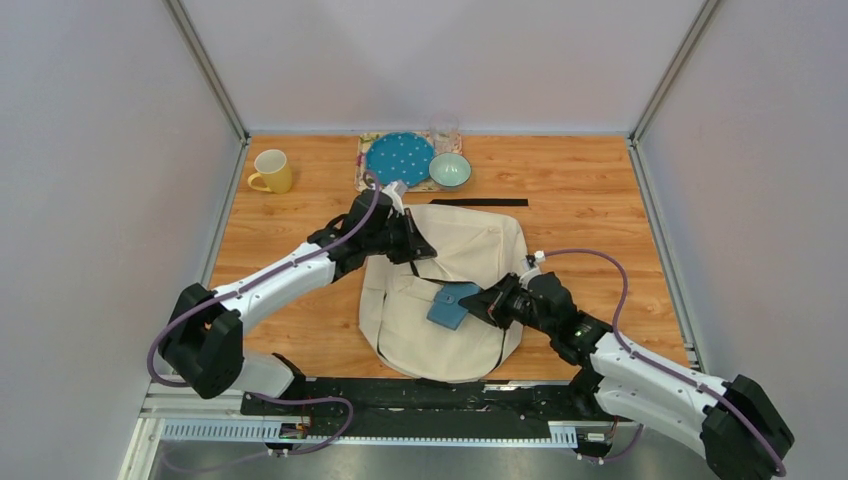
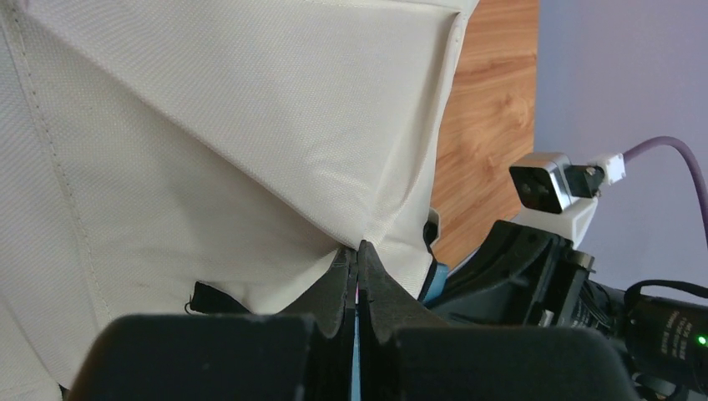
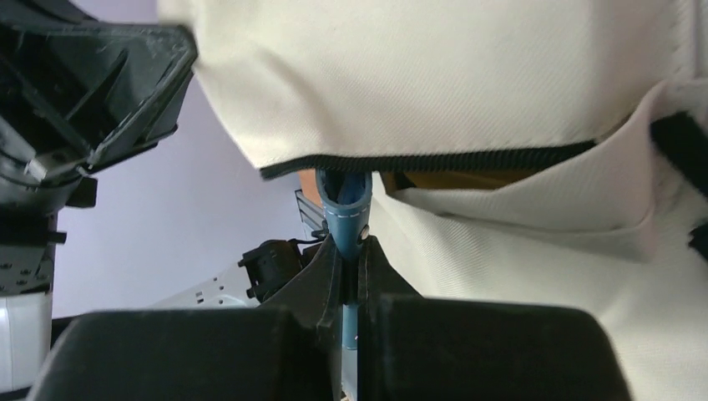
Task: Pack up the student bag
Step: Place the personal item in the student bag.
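Fabric of cream with black straps and zipper is seen on the student bag point(image 1: 470, 250), laid flat mid-desk point(image 1: 600, 200) toward 6 o'clock. Its 11 o'clock edge is pinched by the closed left gripper point(image 1: 424, 254); a blue pouch point(image 1: 452, 305) at 4 o'clock is clamped in the right gripper point(image 1: 479, 303).

1. The student bag point(image 1: 450, 290) lies on the table point(image 1: 600, 240), central, toward the near edge.
2. A pouch point(image 1: 452, 305) sits over the bag's middle, at the right gripper point(image 1: 478, 302), which reaches in from the right.
3. The left gripper point(image 1: 418, 250) is at the bag's far-left edge.
4. Behind the bag lies a strip point(image 1: 478, 202), and behind that a placemat point(image 1: 362, 165) bearing a plate point(image 1: 399, 158) with a bowl point(image 1: 450, 169) to its right.
5. A glass point(image 1: 445, 135) stands behind the bowl, and a mug point(image 1: 271, 171) stands left of the placemat.
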Robot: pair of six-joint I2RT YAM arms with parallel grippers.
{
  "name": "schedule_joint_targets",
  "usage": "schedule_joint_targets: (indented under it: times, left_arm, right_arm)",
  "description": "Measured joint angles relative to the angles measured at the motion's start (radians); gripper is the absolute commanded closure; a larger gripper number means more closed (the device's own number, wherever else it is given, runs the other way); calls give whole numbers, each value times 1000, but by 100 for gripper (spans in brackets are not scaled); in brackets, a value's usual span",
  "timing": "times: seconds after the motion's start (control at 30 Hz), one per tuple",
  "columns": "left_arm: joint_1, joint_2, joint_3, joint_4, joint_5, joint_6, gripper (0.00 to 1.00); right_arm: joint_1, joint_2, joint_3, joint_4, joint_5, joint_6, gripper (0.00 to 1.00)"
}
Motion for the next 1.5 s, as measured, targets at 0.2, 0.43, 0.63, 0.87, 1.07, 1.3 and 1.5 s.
schedule_joint_targets:
  times: [0.2, 0.43, 0.63, 0.87, 1.07, 1.3, 1.5]
  left_arm:
    - [0, -33, -22, 9, -3, -3, 100]
    - [0, -92, -104, 74, -12, -57, 100]
    - [-1, -152, -173, 130, -27, -126, 100]
    - [-1, -166, -196, 166, -24, -173, 100]
    - [5, -142, -195, 188, -16, -181, 100]
    - [14, -128, -193, 195, 5, -175, 100]
    - [28, -121, -187, 194, 21, -168, 100]
  right_arm:
    - [-55, 81, 11, 48, -37, 0, 100]
    - [-130, 40, 12, 59, -40, -2, 100]
    - [-217, 41, 13, 58, -99, -18, 100]
    - [-235, 70, 14, 113, -73, -22, 100]
    - [-197, 163, 12, 242, 10, -25, 100]
    - [-193, 394, 32, 468, 51, -9, 100]
    - [-152, 537, 85, 595, 121, 1, 94]
